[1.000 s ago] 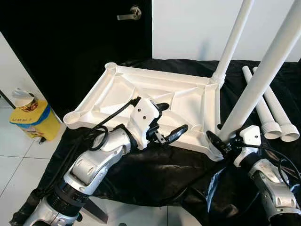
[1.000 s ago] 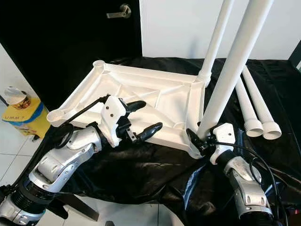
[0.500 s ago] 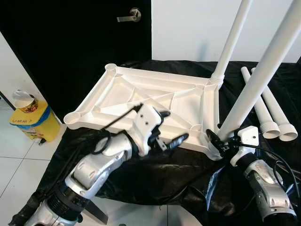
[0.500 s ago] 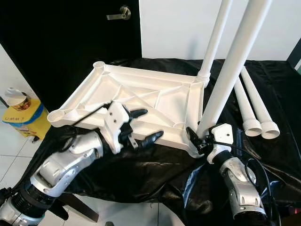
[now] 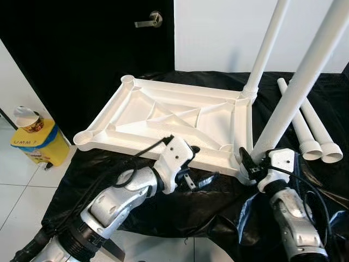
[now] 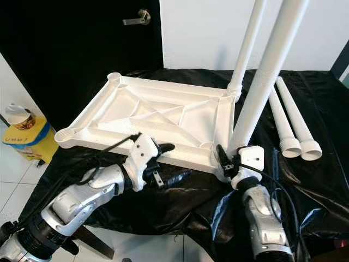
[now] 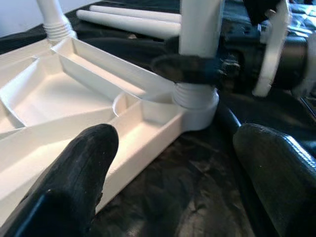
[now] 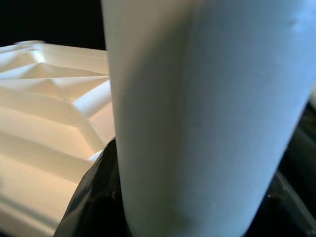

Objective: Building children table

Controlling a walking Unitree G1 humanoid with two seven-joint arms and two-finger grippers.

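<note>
Keep right gripper (image 5: 246, 164) clamped low on near leg (image 5: 297, 87) at tabletop (image 5: 163, 112) corner socket on black sheet (image 5: 218, 202), hold it plumb while seating; left gripper (image 5: 199, 169), spread wide and empty, to steady near rim.

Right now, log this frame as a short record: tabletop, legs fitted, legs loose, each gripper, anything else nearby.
tabletop: white tabletop upside down on a black sheet
legs fitted: near leg and far leg stand upright in the right-side corner sockets
legs loose: two spare legs lying on the sheet, to the right
left gripper: left gripper open, by the tabletop's near edge, holding nothing
right gripper: right gripper shut around the near leg's base
nearby: yellow container on the floor, black door behind
</note>
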